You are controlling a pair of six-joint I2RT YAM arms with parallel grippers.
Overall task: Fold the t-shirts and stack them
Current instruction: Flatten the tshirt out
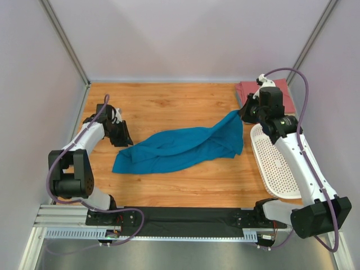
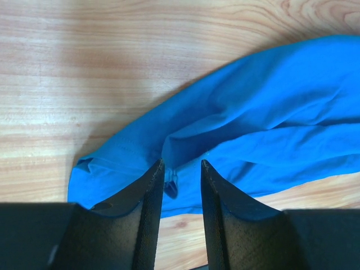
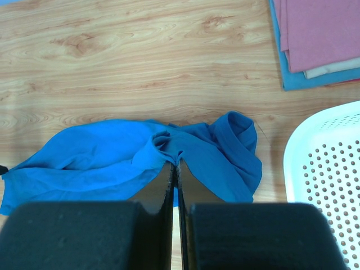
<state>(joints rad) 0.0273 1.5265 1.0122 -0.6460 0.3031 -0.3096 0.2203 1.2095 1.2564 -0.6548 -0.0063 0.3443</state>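
Limp, light shirt (image 1: 180,147) left of the basket (image 1: 275,163): right hand (image 3: 175,164) pinches its basket-side fold; left hand (image 2: 181,165), fingers apart, should grip the far corner.

Left arm (image 1: 87,135): elbow bent at the left side, wrist reaching inward and low.
Left gripper (image 2: 181,165): fingers parted, angled down.
Right arm (image 1: 298,163): stretched far along the right side.
Right gripper (image 3: 175,164): fingers pressed together, pinching the teal-blue t-shirt (image 3: 101,157).
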